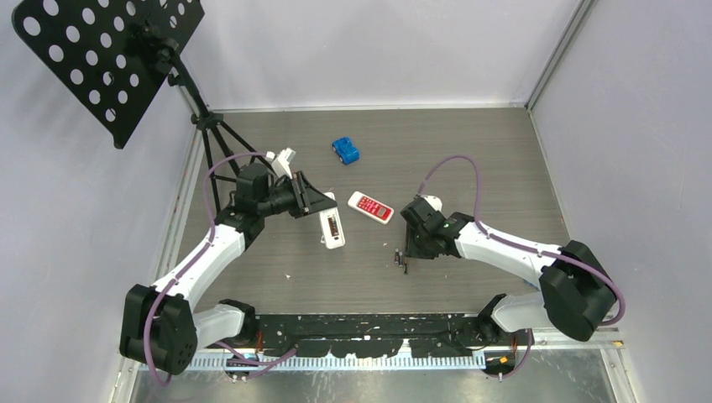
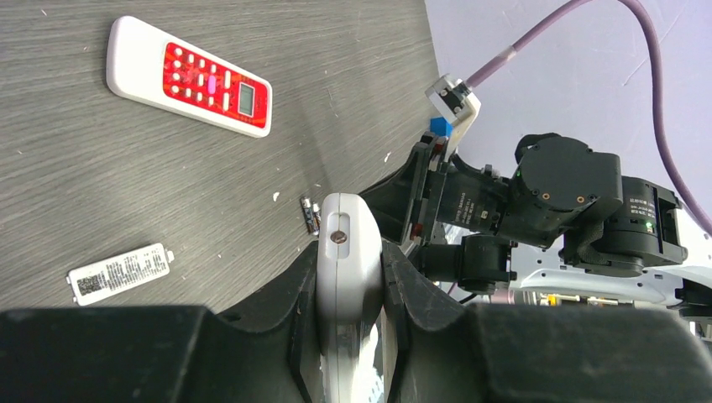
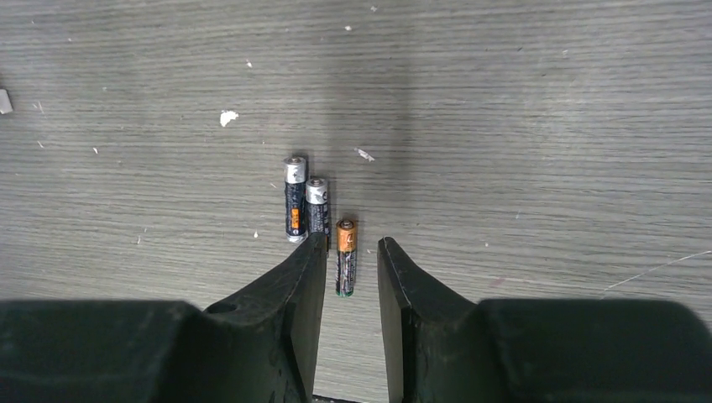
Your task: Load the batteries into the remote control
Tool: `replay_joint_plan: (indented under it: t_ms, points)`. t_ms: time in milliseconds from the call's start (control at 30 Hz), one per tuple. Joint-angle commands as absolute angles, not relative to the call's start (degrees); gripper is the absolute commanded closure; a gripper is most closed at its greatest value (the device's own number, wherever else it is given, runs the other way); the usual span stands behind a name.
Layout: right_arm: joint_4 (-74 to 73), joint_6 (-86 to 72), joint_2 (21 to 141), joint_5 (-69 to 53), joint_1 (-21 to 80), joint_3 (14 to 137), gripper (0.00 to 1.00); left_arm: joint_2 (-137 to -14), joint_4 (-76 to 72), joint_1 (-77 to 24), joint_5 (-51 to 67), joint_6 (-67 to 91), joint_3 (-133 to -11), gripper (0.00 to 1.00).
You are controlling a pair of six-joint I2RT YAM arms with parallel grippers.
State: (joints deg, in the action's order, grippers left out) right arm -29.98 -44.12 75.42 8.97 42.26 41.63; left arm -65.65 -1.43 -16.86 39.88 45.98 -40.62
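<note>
Across the table (image 1: 470,168), three batteries (image 3: 316,206), one red remote (image 1: 370,207), one white remote (image 1: 332,227)

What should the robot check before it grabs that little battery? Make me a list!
1. Left gripper shut on the white remote: ok.
2. Orange-topped battery lies between the right gripper's jaws: ok.
3. Jaws touching that battery: not ok, gaps on both sides.
4. Finger clear of the neighbouring battery: cannot tell, its tip sits at that battery's end.
5. Remote's slot facing up: ok, a dark recess shows from above.
</note>
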Motion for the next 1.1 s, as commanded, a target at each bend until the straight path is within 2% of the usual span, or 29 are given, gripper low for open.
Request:
replay_joint_plan:
  t_ms: [0, 567, 867, 1067]
  points:
    - [-30.6, -44.8, 76.9, 10.1, 44.1, 44.5, 0.66, -64.7, -4.9, -16.8, 40.2, 45.2, -40.4, 1.00]
    - [-29.5, -46.1, 83.9, 10.7, 45.8, 45.1, 0.72, -64.8, -5.1, -16.8, 40.7, 45.3, -40.4, 1.00]
    - [-29.7, -51.8, 83.0, 18.6, 45.6, 44.0, 0.89, -63.7, -4.8, -16.8, 40.2, 45.0, -40.3, 1.00]
    - [-27.2, -60.8, 80.1, 25.0, 39.5, 42.7, 0.91, -62.9, -4.6, -16.8, 40.0, 44.3, -40.4, 1.00]
